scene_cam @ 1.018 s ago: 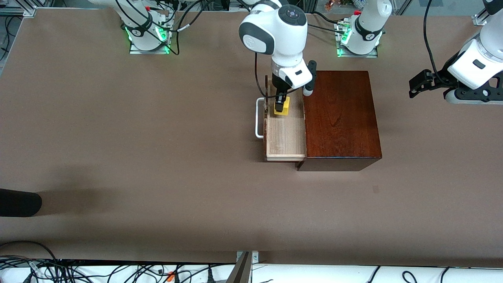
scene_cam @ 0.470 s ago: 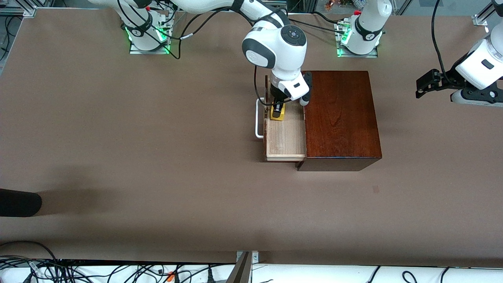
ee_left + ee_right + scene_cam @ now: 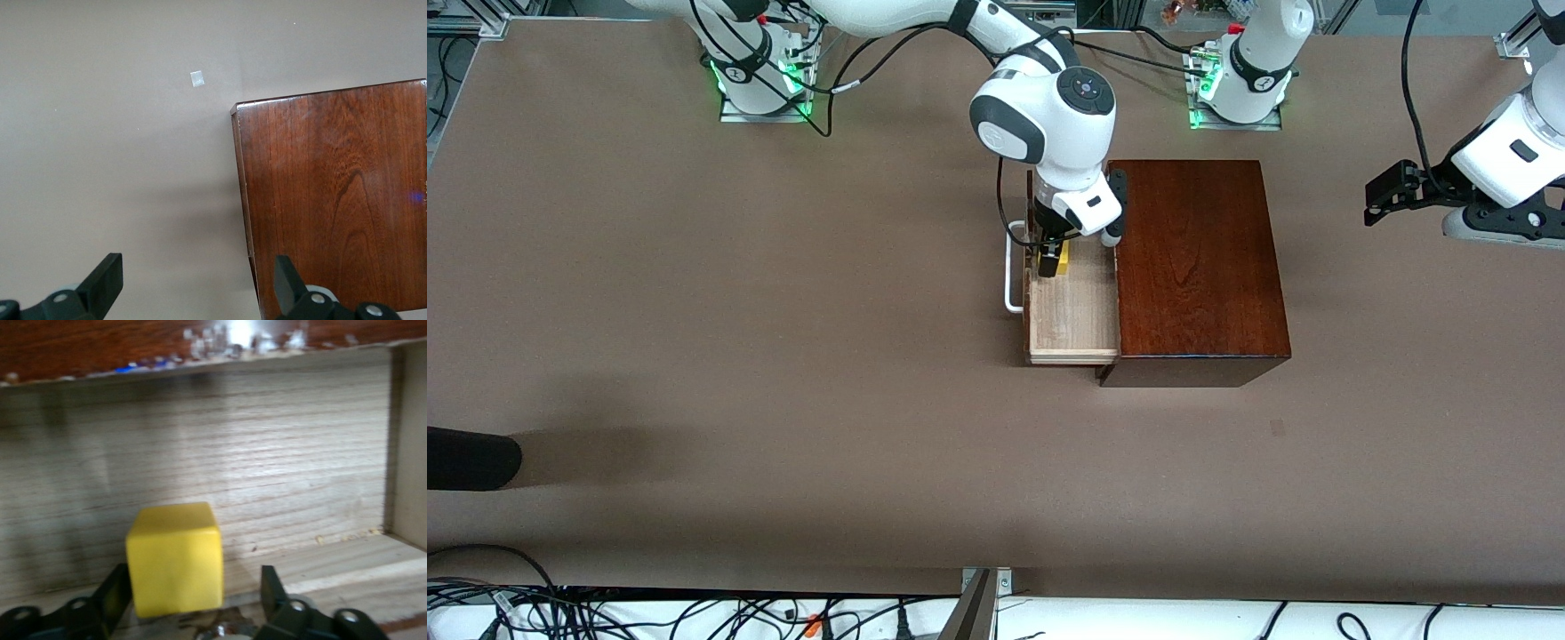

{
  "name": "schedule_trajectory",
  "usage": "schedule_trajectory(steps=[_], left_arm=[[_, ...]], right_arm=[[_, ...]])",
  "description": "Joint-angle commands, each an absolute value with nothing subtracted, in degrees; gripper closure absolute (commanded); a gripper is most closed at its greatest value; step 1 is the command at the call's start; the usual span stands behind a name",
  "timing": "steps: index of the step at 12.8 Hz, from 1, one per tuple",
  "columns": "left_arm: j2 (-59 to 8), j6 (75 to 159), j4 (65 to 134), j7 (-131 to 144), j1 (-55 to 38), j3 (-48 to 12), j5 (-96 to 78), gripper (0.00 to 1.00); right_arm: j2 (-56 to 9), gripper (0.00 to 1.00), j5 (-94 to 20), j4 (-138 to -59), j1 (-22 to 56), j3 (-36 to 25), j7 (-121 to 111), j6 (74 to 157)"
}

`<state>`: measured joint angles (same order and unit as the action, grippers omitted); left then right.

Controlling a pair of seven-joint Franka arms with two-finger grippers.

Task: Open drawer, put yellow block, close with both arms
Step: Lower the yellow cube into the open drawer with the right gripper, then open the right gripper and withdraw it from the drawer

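The drawer [image 3: 1074,307] stands pulled out of the wooden box [image 3: 1199,267]. The right gripper [image 3: 1052,258] reaches down into it, fingers spread — the yellow block [image 3: 175,558] sits between them on the plywood floor, seemingly loose. The left gripper [image 3: 193,293] waits, fingers apart, over the table [image 3: 694,311] at the box's edge.

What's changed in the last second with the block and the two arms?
The right end effector lowered the block into the drawer and opened, letting it go. The left end effector, open, drifted slightly off toward its end of the table. Drawer and box stayed put.
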<state>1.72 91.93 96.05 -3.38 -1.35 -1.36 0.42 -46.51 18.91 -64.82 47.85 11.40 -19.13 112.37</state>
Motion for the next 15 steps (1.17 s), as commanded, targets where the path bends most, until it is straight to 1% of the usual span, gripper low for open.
schedule_trajectory(steps=[1, 3, 5, 7, 10, 11, 12, 13, 14, 15], left_arm=[[0.9, 90.6, 94.0, -4.7, -1.1, -1.6, -0.4, 0.0], [0.9, 90.6, 94.0, -4.7, -1.1, -1.6, -0.4, 0.0], [0.9, 90.6, 94.0, -4.7, -1.1, -1.6, -0.4, 0.0], [0.9, 90.6, 94.0, -4.7, -1.1, -1.6, -0.4, 0.0], [0.9, 90.6, 94.0, -4.7, -1.1, -1.6, -0.4, 0.0], [0.9, 90.6, 94.0, -4.6, -1.1, -1.6, -0.4, 0.0], [0.8, 90.6, 94.0, -4.6, -1.1, -1.6, -0.4, 0.0], [0.9, 90.6, 94.0, -4.6, -1.1, -1.6, -0.4, 0.0], [0.9, 90.6, 94.0, -4.6, -1.1, -1.6, -0.4, 0.0], [0.9, 90.6, 94.0, -4.6, -1.1, -1.6, -0.4, 0.0]], right_arm=[[-44.9, 0.0, 19.1, -61.2, 47.6, 12.0, -19.5, 107.5], [-41.3, 0.0, 18.2, -57.8, 46.2, 11.9, -18.4, 103.3], [-35.1, 0.0, 14.3, -57.7, 40.6, 11.6, -17.8, 100.8], [-28.9, 0.0, 13.1, -57.9, 34.3, 11.2, -18.2, 97.8], [-22.5, 0.0, 9.0, -58.0, 25.3, 10.5, -17.7, 89.1], [-20.8, 0.0, 6.0, -58.1, 22.4, 9.0, -17.6, 87.3], [-18.9, 0.0, 1.8, -58.3, 20.4, 6.2, -17.2, 85.1], [-17.1, 0.0, -2.2, -59.1, 19.8, 1.4, -17.2, 83.4], [-14.4, 0.0, -5.1, -61.8, 19.8, -3.5, -17.1, 82.6], [-10.8, 0.0, -5.7, -66.5, 19.9, -6.4, -16.1, 82.8]])
